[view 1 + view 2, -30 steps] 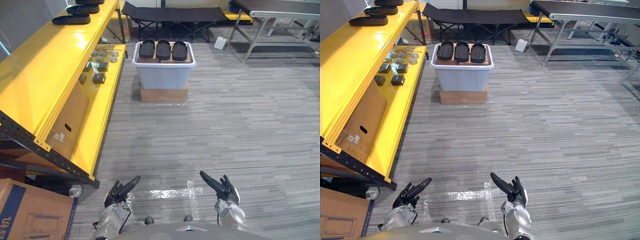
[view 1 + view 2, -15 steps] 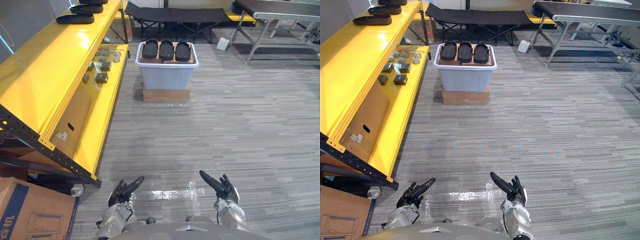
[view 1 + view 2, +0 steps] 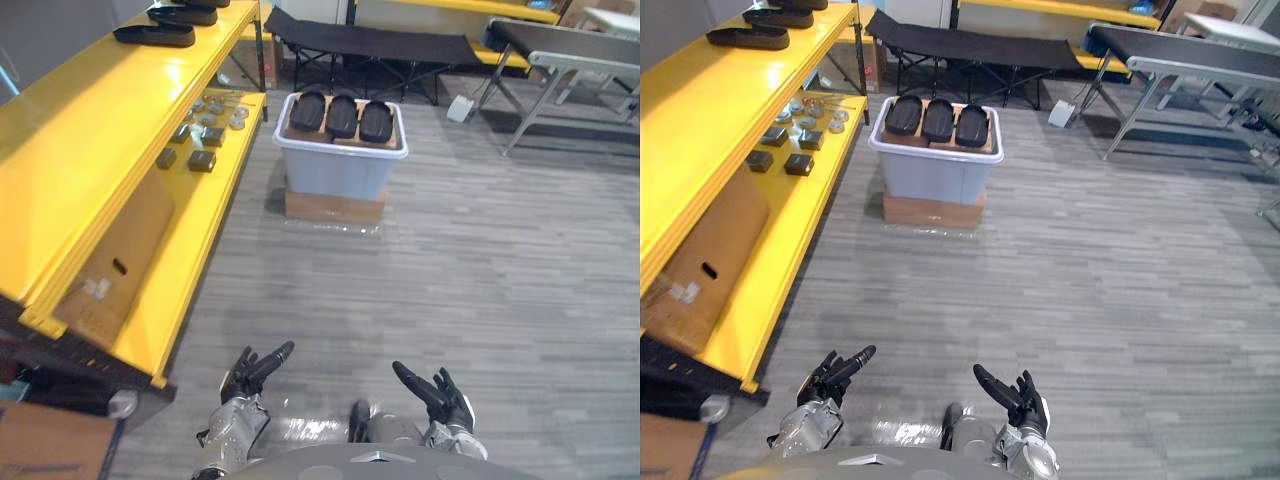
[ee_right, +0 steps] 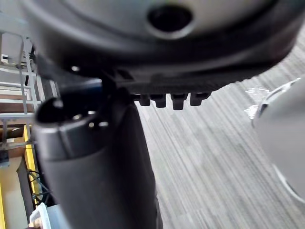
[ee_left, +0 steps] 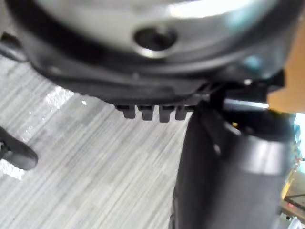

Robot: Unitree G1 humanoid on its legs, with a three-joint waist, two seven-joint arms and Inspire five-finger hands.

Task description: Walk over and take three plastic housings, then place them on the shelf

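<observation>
Three black plastic housings (image 3: 342,114) lie side by side on top of a grey tub (image 3: 340,165), which stands on a flat cardboard box (image 3: 334,207) across the floor ahead. More black housings (image 3: 155,35) rest on the top board of the yellow shelf (image 3: 90,140) along the left. My left hand (image 3: 250,372) and right hand (image 3: 437,391) hang low at the bottom of the eye views, far from the tub, both open with fingers straight and holding nothing.
Small metal parts (image 3: 205,160) sit on the lower yellow shelf board, with a brown carton (image 3: 110,265) leaning there. A black folding cot (image 3: 375,45) stands behind the tub. A grey metal table (image 3: 565,60) is at the back right.
The whole view has shifted and tilted as the camera moved forward; the tub and shelf appear slightly nearer. Both hands hold the same open pose.
</observation>
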